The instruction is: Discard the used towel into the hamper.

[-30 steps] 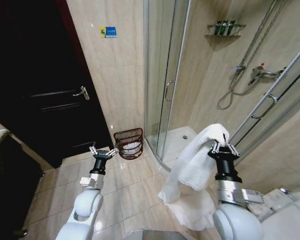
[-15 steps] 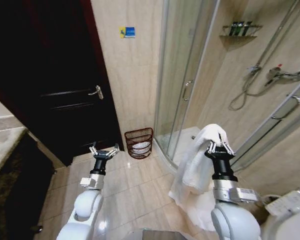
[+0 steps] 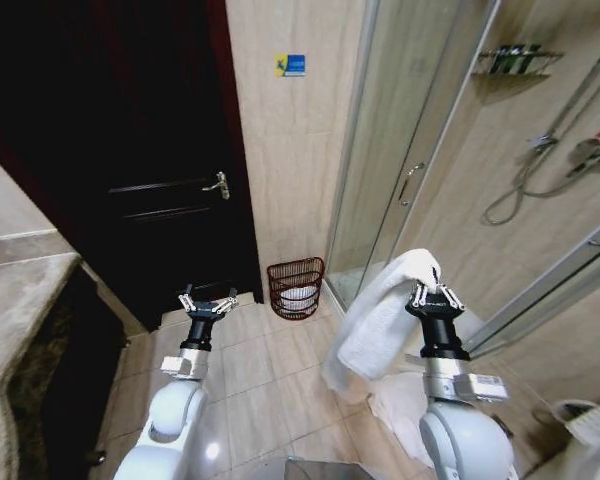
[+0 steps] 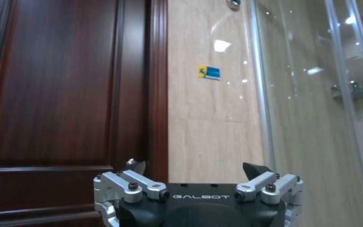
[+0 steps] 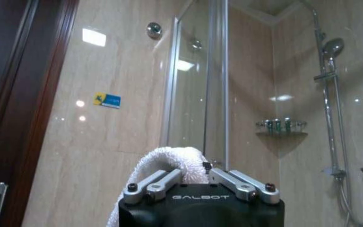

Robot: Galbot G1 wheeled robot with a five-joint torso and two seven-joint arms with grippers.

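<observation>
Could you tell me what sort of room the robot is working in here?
Most likely a hotel-style bathroom: a glass shower enclosure with a shower head, a corner shelf of toiletry bottles, tiled walls, and a wicker hamper by the dark wooden door.

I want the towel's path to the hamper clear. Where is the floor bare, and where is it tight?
Bare tile runs from the left gripper to the hamper, bordered by the dark door. It is tight at the hamper, tucked between door frame and shower glass, and white cloth already lies inside. The right gripper holds the towel beside the glass.

The head camera looks down over the bathroom floor, while both wrist cameras face the blue wall sign [image 4: 209,72]
</observation>
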